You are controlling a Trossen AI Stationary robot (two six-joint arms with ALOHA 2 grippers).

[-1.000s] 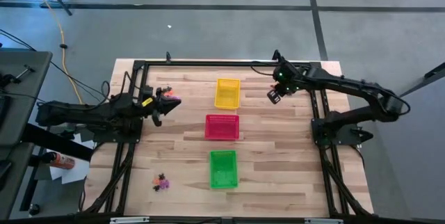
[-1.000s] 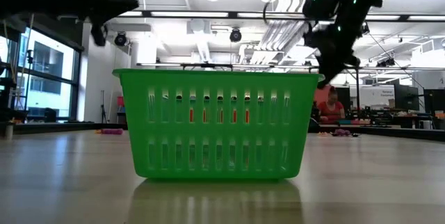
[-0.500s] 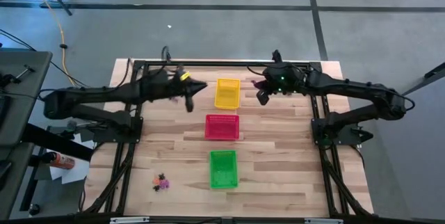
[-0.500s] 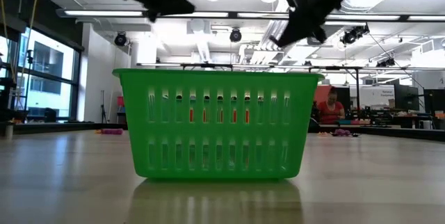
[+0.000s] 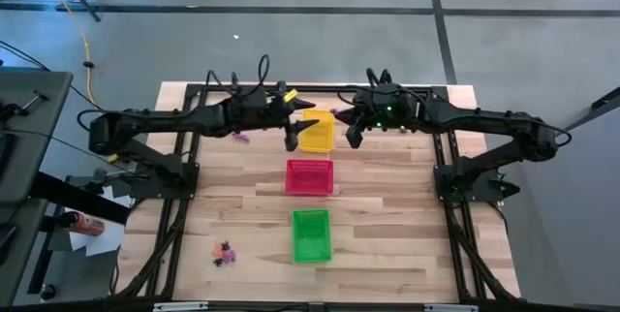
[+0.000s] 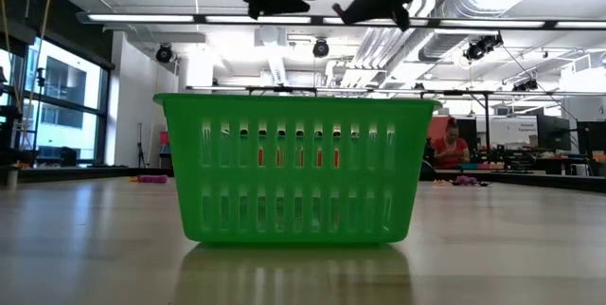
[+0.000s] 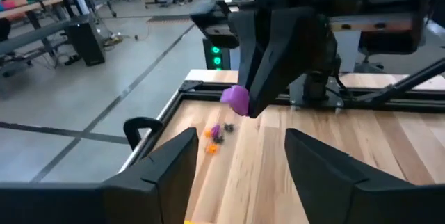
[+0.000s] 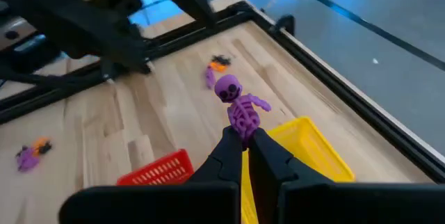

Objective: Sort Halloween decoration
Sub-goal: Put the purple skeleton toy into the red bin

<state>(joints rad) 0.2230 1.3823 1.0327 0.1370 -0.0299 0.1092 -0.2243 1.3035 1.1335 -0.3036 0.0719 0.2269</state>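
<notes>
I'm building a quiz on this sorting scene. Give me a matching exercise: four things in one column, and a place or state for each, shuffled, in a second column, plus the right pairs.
Things:
1. purple skeleton
2. left gripper
3. green basket
4. yellow basket

Places or states:
A. nearest basket in the low view
B. pinched in the right gripper
C. open, holding nothing
D. between the two grippers, at the table's far end in the high view

Pairs: 1-B, 2-C, 3-A, 4-D
</notes>
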